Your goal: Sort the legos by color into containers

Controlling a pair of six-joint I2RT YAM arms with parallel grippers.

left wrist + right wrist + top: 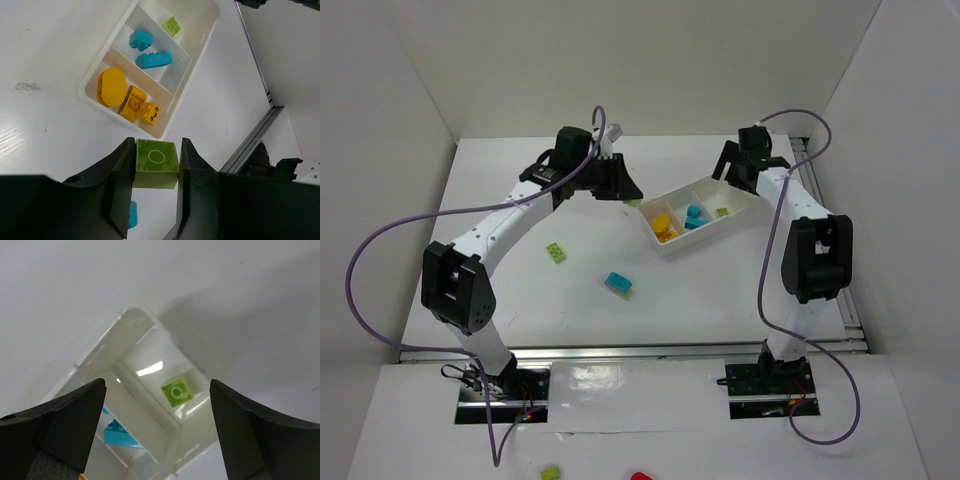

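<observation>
My left gripper (pixel 627 190) (pixel 156 143) is shut on a lime green lego (pixel 156 162), held above the table just short of the white tray (pixel 672 249) (pixel 88 83). The tray's near compartment holds a rounded yellow piece (pixel 111 86) and an orange-yellow lego (pixel 139 106). The middle compartment holds two cyan legos (pixel 152 60). The far compartment holds one green lego (pixel 171 25) (pixel 176 390). My right gripper (pixel 736 176) (pixel 156 385) is open and empty above the tray's green compartment. A green lego (pixel 555 253) and a cyan lego (pixel 618 285) lie loose on the table.
White walls close in the table at the left, back and right. A metal rail (pixel 252 142) runs along the table's right edge. A green piece (pixel 551 472) and a red piece (pixel 640 477) lie on the near ledge in front of the arm bases.
</observation>
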